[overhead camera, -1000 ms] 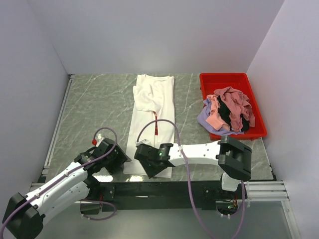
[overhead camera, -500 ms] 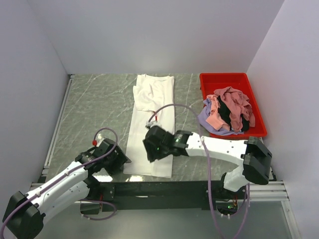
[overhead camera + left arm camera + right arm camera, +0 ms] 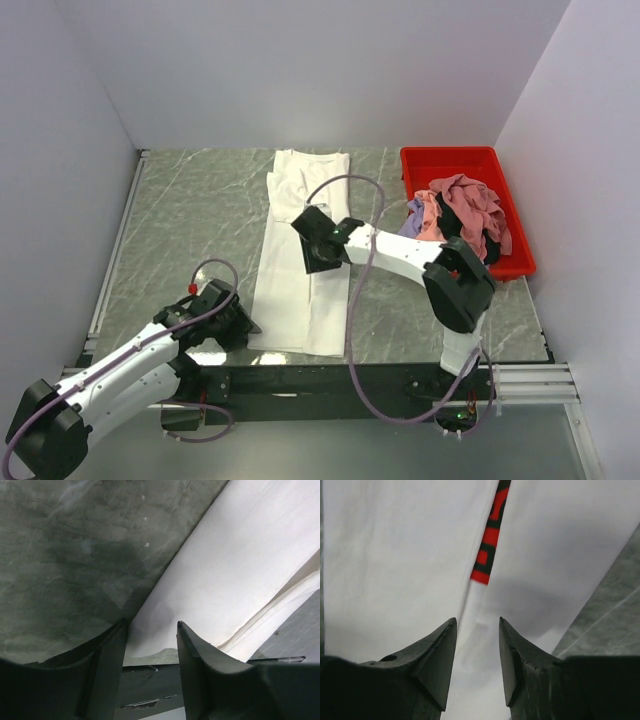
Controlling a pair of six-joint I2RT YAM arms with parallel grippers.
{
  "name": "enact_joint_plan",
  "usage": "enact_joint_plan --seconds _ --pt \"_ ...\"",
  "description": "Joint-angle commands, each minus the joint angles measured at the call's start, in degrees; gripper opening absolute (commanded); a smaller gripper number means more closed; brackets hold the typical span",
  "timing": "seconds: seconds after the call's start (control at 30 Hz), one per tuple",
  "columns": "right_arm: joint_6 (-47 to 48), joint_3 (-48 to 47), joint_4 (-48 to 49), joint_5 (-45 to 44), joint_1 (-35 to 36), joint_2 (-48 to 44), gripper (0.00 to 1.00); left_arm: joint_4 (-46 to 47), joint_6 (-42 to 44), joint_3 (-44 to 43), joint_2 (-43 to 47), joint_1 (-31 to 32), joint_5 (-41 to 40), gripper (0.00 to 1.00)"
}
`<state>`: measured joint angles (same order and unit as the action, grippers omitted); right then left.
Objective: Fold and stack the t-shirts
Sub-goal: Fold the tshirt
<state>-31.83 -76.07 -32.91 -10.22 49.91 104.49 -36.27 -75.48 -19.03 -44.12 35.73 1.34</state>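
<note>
The long folded white cotton t-shirt hides its red-and-black print in its fold, only a thin strip showing. The crumpled pink and lavender tees in the red plastic bin are too tangled to count.

Top view.
- White t-shirt: folded into long narrow strip, flat on grey marbled table; long axis runs away from arm bases.
- Right gripper: over shirt's middle, toward its right edge; arm reaches in from shirt's right.
- Left gripper: at shirt's near left corner, low over table.
- Red bin: right of shirt, well apart, level with its far half.
- Garment heap: crumpled pink, lavender and dark pieces, in bin's near half, spilling over rim nearest shirt.
</note>
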Motion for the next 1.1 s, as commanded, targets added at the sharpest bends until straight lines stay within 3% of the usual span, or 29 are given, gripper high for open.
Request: enact_joint_plan --seconds 0.0,0.13,0.43,0.8,0.93,0.97,1.07 --pt "2.8 -5.7 -0.4 -2.8 -1.0 4.0 0.45 0.3 0.8 0.7 -0.3 0.4 0.9 0.49" --pt "3.7 -11.1 -1.6 -4.8 -1.6 9.1 0.38 -2.2 0.4 0.7 0.3 0.4 -0.5 0.39" --pt "3.4 -15.1 -4.5 -9.8 -2.5 15.0 0.35 -2.0 -0.6 2.2 1.1 0.4 0.3 0.23" --pt "3.4 -16.6 -4.8 -9.6 -2.8 18.9 0.29 -3.2 -0.5 2.0 0.7 0.4 0.4 0.20" --pt "2.8 -17.4 -5.2 -10.2 -2.9 19.4 0.18 -3.3 -0.6 2.0 1.0 0.4 0.4 0.18" --pt "2.7 -17.4 -5.2 -10.2 -2.9 19.3 0.09 -3.4 -0.7 2.0 1.1 0.4 0.4 0.18" --pt "2.6 -17.5 -5.2 -10.2 -2.9 18.4 0.00 -3.5 -0.7 2.0 1.2 0.4 0.6 0.16"
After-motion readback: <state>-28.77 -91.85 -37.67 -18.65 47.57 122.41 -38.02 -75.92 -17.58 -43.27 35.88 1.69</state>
